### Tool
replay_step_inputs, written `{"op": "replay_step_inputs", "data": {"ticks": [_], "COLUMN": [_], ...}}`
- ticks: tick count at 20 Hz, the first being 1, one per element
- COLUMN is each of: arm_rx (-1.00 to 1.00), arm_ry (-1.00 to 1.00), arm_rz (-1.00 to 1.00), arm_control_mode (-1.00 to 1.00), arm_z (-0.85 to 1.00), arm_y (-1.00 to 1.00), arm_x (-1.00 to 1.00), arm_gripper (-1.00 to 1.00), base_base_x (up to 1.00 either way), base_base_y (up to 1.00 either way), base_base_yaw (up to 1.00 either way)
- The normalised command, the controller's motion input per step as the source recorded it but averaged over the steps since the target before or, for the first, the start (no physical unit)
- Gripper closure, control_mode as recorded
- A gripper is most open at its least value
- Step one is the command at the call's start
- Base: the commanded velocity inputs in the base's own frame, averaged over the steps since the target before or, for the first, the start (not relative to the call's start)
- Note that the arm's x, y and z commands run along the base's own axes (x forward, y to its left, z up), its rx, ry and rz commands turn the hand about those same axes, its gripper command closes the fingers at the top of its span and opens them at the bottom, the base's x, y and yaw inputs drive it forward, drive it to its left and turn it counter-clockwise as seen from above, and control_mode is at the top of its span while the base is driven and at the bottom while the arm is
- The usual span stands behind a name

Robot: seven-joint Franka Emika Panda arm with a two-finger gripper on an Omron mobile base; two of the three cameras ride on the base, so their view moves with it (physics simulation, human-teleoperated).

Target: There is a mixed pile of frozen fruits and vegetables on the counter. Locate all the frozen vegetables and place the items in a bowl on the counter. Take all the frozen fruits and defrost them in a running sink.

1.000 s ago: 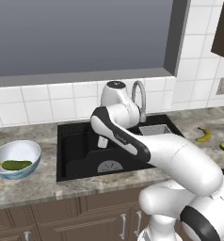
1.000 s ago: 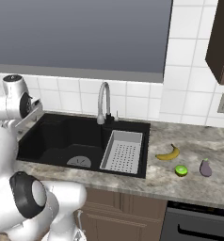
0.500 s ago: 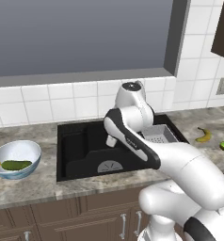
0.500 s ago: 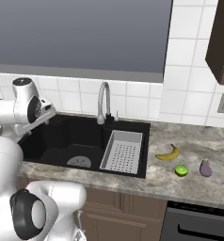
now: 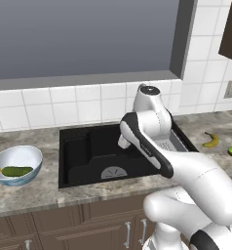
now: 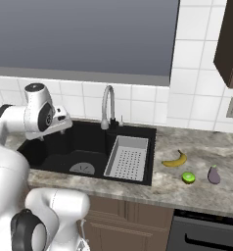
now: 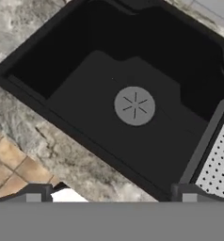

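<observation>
My gripper (image 7: 111,195) hangs open above the black sink (image 7: 85,80), over the counter strip at the basin's rim, with nothing between its fingers. The round drain (image 7: 134,106) lies ahead of it. Far left on the counter, the pale blue bowl (image 5: 20,155) holds the dark green cucumber (image 5: 16,171). Right of the sink lie the yellow banana (image 6: 174,160), the bright green lime (image 6: 188,177) and the grey-purple eggplant (image 6: 214,174), all apart from each other. My hand (image 6: 60,123) is well to their left.
A grey perforated tray (image 6: 127,157) fills the sink's right part, and the chrome faucet (image 6: 107,105) curves up behind it. No water shows at the spout. The granite counter (image 6: 201,193) runs along both sides, over brown cabinets.
The arm has swung to the right, away from the bowl side, and now stands over the sink. Bowl, cucumber and the fruits have stayed put.
</observation>
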Motion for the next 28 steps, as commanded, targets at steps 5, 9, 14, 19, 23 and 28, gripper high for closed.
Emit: {"op": "replay_step_inputs", "data": {"ticks": [5,9,14,19,23,28], "arm_rx": [0.09,0.08,0.04,0.0,0.0,0.02], "arm_ry": [0.04,0.03,0.01,0.0,0.0,0.02], "arm_rz": [-0.35,-0.32,-0.27,-0.23,-0.11,-0.07], "arm_control_mode": [-1.0,-1.0,-1.0,-1.0,-1.0,-1.0], "arm_z": [0.0,0.0,-0.01,-0.08,-0.06,-0.03], "arm_y": [-0.28,-0.19,-0.19,-0.23,-0.34,-0.45], "arm_x": [-0.03,-0.01,0.01,0.15,0.16,0.11], "arm_gripper": [-1.0,-1.0,-1.0,-1.0,-1.0,-1.0], "base_base_x": [0.0,0.0,0.0,0.0,0.0,0.0], "base_base_y": [0.0,0.0,0.0,0.0,0.0,0.0], "base_base_yaw": [0.0,0.0,0.0,0.0,0.0,0.0]}}
